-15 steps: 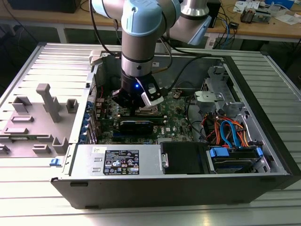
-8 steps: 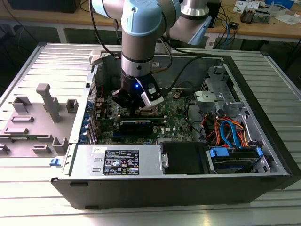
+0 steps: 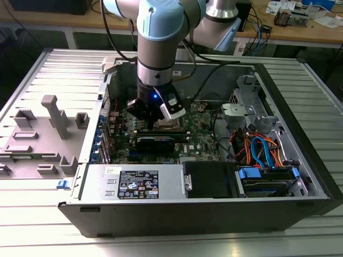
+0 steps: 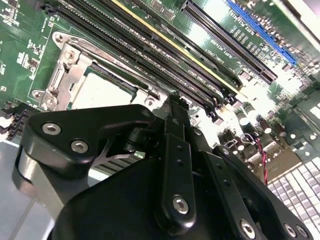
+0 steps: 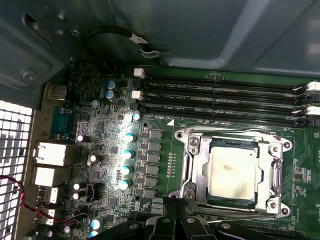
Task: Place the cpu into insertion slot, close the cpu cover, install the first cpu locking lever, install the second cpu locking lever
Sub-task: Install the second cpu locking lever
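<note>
In the first wrist view the cpu (image 5: 232,172), a dull silver square, lies flat in the insertion slot (image 5: 234,203), whose dark frame rims it. The cpu cover (image 5: 230,136), a silver frame plate, is folded down around the chip, with thin metal levers lying along its edges. My gripper (image 5: 177,205) hovers just beside the socket's edge, shut with nothing in it. From the second wrist view the black gripper (image 4: 175,107) sits close above the board, with the cpu (image 4: 95,92) and cpu cover (image 4: 67,65) beyond it. In the exterior view the gripper (image 3: 155,115) hangs low inside the open computer case.
Long black memory slots (image 5: 220,100) run beside the socket. A black card (image 3: 155,143) stands on the green motherboard (image 3: 201,136). The power supply (image 3: 136,184), drive bay and coloured cables (image 3: 262,150) line the case's near side and the exterior view's right. A grey fixture (image 3: 53,115) stands outside.
</note>
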Controlling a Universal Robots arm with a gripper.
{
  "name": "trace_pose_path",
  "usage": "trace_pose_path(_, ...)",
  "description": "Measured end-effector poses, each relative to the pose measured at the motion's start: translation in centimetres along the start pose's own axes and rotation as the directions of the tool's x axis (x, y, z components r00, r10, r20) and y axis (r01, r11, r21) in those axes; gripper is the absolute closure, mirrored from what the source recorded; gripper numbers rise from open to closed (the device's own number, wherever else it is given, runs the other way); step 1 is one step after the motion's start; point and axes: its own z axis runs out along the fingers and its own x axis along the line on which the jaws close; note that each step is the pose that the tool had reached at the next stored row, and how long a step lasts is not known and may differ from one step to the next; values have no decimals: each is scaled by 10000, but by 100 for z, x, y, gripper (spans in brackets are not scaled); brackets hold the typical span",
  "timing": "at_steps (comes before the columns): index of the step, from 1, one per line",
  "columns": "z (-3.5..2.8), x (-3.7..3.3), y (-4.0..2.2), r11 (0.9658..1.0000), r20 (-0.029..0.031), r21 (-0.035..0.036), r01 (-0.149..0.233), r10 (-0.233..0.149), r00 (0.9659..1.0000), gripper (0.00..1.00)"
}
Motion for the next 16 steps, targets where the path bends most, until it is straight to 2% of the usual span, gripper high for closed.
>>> trace_pose_path(5, -16, 1, 1, 10000, 4, -33, 2, -2, 10000, 89)
trace_pose_path(7, -17, 1, 1, 10000, 8, -90, 5, -5, 10000, 89)
trace_pose_path(9, -16, 1, 1, 9999, 11, -118, 7, -7, 10000, 89)
trace_pose_path(16, 14, -1, -1, 9999, 17, -161, 11, -10, 10000, 89)
